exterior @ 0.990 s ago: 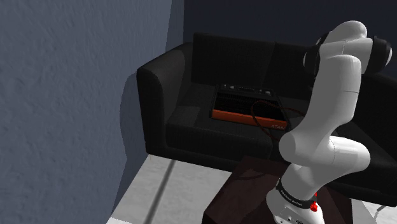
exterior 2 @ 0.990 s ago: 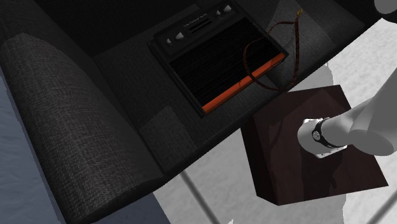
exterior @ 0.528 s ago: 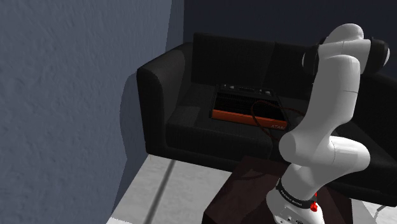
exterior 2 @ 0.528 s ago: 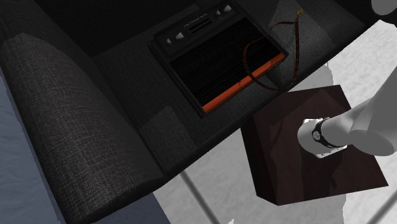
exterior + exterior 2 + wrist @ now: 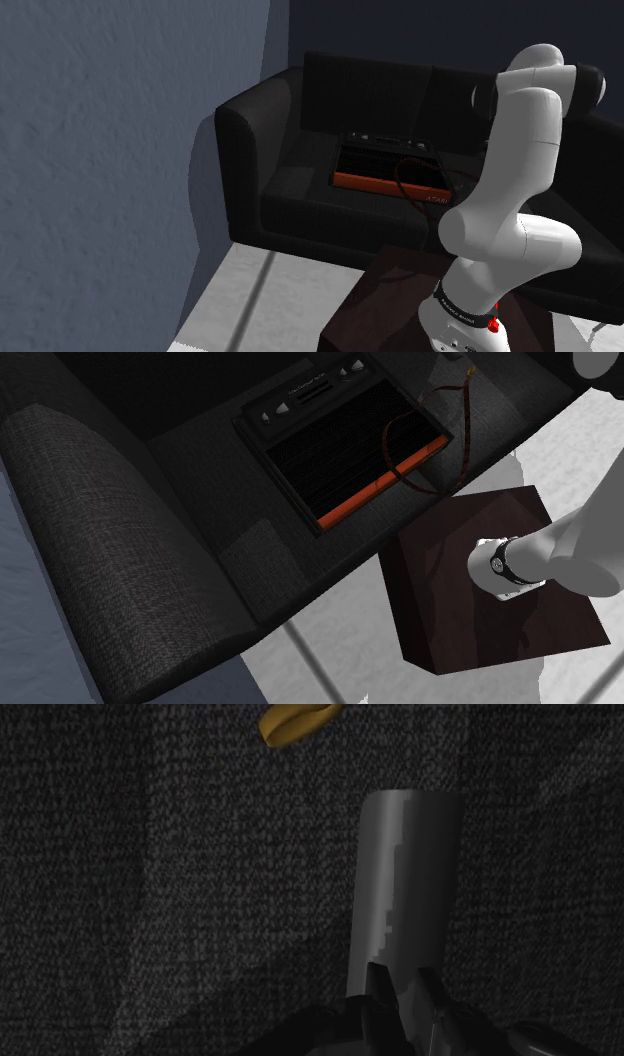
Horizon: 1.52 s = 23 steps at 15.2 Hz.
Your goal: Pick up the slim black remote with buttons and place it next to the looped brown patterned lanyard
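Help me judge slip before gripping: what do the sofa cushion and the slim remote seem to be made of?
Sofa cushion: woven fabric, matte dark grey; a coarse weave shows all over it.
Remote: likely hard plastic, smooth with a dull sheen; its grey face shades evenly with no grain, but the render leaves that open.

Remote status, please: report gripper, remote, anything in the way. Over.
Gripper shut on grey remote. Remote over dark sofa fabric. Brown lanyard loops over console edge. Nothing seen in the way.
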{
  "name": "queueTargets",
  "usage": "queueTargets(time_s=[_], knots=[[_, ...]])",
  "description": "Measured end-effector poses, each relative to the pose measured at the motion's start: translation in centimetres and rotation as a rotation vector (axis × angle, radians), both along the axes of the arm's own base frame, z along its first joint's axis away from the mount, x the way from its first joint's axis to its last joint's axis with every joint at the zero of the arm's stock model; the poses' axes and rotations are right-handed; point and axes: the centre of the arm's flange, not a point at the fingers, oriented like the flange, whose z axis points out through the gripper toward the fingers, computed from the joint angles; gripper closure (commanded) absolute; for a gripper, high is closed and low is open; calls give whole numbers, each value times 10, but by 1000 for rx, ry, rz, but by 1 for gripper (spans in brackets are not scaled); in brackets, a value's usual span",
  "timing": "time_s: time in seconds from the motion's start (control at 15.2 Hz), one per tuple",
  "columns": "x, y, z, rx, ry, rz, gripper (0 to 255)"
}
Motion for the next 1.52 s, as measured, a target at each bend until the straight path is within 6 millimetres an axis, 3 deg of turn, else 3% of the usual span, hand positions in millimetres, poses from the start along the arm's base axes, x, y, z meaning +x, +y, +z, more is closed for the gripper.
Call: queueTargets(time_s=[0.66, 1.12, 1.19, 1.52], knots=[[-1, 1, -53, 0, 0, 0, 255], [-1, 1, -58, -1, 0, 0, 255], [-1, 1, -58, -1, 0, 0, 0], [-1, 1, -58, -1, 0, 0, 0]])
